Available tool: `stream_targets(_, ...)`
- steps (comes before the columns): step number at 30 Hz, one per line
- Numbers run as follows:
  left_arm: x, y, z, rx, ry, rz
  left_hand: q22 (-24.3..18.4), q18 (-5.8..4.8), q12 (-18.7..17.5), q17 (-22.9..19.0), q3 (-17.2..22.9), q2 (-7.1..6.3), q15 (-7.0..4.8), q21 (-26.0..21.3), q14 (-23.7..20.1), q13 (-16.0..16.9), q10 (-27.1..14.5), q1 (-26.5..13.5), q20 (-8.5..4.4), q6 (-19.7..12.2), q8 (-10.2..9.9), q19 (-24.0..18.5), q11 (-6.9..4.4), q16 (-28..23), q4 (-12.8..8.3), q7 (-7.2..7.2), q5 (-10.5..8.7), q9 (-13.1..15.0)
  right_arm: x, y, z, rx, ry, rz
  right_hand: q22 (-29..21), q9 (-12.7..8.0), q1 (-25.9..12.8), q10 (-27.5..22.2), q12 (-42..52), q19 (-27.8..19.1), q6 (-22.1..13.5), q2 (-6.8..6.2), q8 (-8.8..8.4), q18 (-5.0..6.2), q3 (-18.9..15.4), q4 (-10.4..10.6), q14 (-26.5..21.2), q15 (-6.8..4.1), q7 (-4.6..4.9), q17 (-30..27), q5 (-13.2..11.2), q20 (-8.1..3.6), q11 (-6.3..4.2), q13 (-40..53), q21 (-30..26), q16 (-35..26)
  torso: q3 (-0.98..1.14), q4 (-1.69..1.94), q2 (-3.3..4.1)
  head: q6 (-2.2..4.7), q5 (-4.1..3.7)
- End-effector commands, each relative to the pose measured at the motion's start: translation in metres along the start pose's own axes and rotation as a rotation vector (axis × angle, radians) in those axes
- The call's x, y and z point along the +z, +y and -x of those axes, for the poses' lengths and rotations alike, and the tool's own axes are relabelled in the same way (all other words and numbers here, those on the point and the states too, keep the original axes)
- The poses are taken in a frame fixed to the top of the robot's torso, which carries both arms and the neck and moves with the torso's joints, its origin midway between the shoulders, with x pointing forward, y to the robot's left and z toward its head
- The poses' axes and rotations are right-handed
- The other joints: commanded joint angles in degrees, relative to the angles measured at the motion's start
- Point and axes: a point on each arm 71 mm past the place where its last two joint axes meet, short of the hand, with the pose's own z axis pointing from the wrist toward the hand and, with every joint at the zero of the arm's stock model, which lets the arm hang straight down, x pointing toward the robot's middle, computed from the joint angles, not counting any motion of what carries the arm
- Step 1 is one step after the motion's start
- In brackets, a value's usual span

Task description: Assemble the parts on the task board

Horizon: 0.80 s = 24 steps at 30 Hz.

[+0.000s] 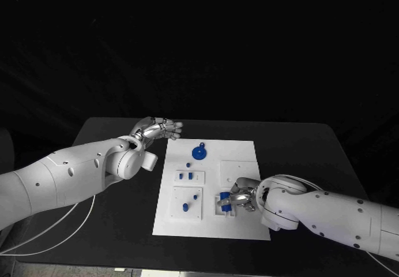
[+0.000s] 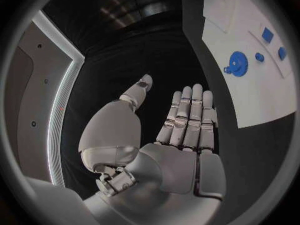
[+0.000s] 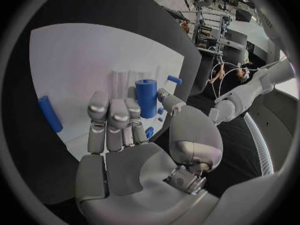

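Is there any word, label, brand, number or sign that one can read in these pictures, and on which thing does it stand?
None: no readable text in any view.
The task board is plain white, with no print that I can make out.
The blue parts, such as the round part and the cylinder, bear no marks.
The left hand and right hand show no lettering.

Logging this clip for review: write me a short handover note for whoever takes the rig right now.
Left hand: open, holding nothing, hovering off the task board's far left corner.
Right hand: over the board's near middle, fingers close by a blue cylinder lying on its side; whether it grips it is unclear.
On the board: a blue gear at the far end, small blue pieces on the left.
Done: cannot tell. Left: seat the cylinder and the remaining parts.
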Motion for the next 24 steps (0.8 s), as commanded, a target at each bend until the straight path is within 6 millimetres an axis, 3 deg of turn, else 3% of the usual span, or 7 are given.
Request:
stream_targets(1, 0.0005, -0.0012, -0.0032, -0.012, 0.020, -0.006, 0.01, 1.19, 0.09, 0.10, -0.24, 0.28, 0.14, -0.26, -0.30, -0.07, -0.40, -0.41, -0.05, -0.39, 0.26, 0.26, -0.18, -0.32, 0.07, -0.04, 0.04, -0.09, 0.0021, -0.0001, -0.0027, -0.052, 0.022, -0.003, 0.94, 0.01, -0.72, -0.54, -0.23, -0.21, 0.52, 0.01, -0.21, 3.99, -0.31, 0.05, 0.03, -0.35, 0.46, 0.10, 0.16, 0.34, 0.04, -0.06, 0.25, -0.39, -0.06, 0.04, -0.02, -0.02, 0.07)
stream_targets(24, -0.0004, -0.0009, -0.0020, -0.012, 0.020, -0.003, 0.03, 1.18, 0.09, 0.15, -0.28, 0.28, 0.17, -0.34, -0.35, -0.09, -0.41, -0.49, -0.02, -0.40, 0.26, 0.23, -0.18, -0.43, 0.13, -0.03, 0.04, -0.11, 0.0044, 0.0039, -0.0082, -0.065, 0.039, 0.001, 0.91, 0.04, -1.85, -0.86, -0.57, -0.40, 0.42, -0.63, -0.41, 3.99, -1.28, -0.06, -0.01, -0.33, 0.49, 0.19, 0.16, 0.30, 0.07, -0.18, 0.17, -0.57, -0.07, -0.03, 0.01, -0.37, 0.47)
